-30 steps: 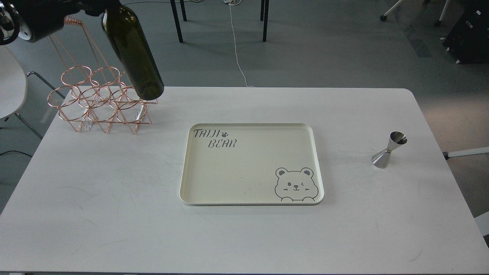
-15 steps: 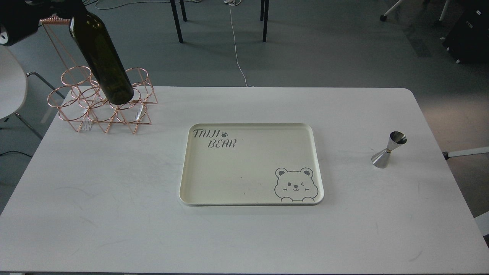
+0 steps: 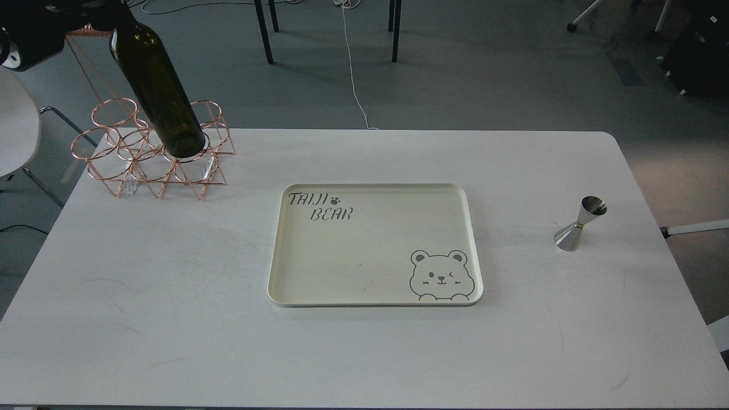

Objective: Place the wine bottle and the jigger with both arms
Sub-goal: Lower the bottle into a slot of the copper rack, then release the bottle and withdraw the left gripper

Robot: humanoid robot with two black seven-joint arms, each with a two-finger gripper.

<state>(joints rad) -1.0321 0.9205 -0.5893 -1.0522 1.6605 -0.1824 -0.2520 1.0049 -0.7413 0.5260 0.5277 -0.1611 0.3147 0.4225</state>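
The wine bottle (image 3: 162, 97) is dark olive-green and hangs tilted at the far left, neck up and to the left. Its base is at a ring of the copper wire rack (image 3: 154, 151); I cannot tell whether it rests there. My left gripper (image 3: 99, 11) is a dark mass at the top left edge, closed around the bottle's neck, which it hides. The steel jigger (image 3: 580, 223) stands upright on the table at the right, wide cone down, with nothing touching it. My right gripper is out of view.
A cream tray (image 3: 376, 299) with a bear drawing lies in the middle of the white table (image 3: 171, 330). A white chair (image 3: 14, 125) stands off the table's left side. Chair legs and a cable are on the floor behind.
Over the last second my left arm swung the bottle left, bringing its base from the rack's right end onto the rack's rings. The jigger and tray have not moved.
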